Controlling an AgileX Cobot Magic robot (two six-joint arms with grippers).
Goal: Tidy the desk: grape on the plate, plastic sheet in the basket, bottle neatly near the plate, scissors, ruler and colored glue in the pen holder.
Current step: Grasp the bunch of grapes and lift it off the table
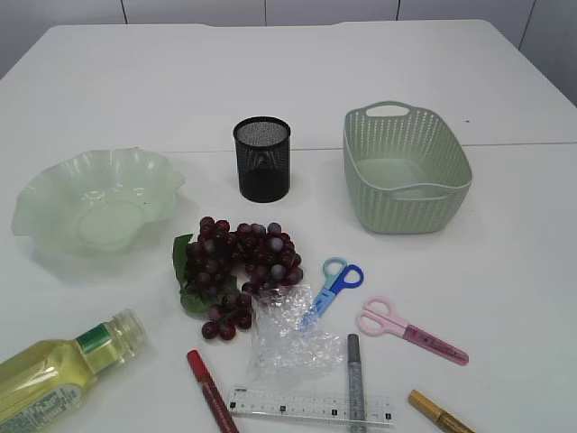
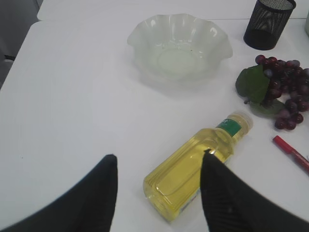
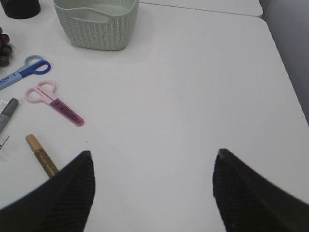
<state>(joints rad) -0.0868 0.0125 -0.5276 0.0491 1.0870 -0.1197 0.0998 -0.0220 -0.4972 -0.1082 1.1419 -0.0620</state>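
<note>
A bunch of dark grapes [image 1: 239, 263] lies mid-table beside a crumpled clear plastic sheet [image 1: 290, 338]. A pale green wavy plate [image 1: 95, 203] sits at the left, a black mesh pen holder [image 1: 262, 159] behind the grapes, a green basket [image 1: 406, 171] at the right. A yellow bottle [image 1: 63, 370] lies on its side at front left. Blue scissors [image 1: 335, 284], pink scissors [image 1: 410, 330], a clear ruler [image 1: 309, 406], and red [image 1: 212, 391], grey [image 1: 355, 379] and gold glue pens [image 1: 439, 413] lie in front. My left gripper [image 2: 159, 159] is open above the bottle [image 2: 193, 169]. My right gripper [image 3: 153, 157] is open over bare table.
The white table has a seam running across behind the pen holder. In the right wrist view the table's right edge [image 3: 285, 72] drops off near the gripper. Neither arm shows in the exterior view.
</note>
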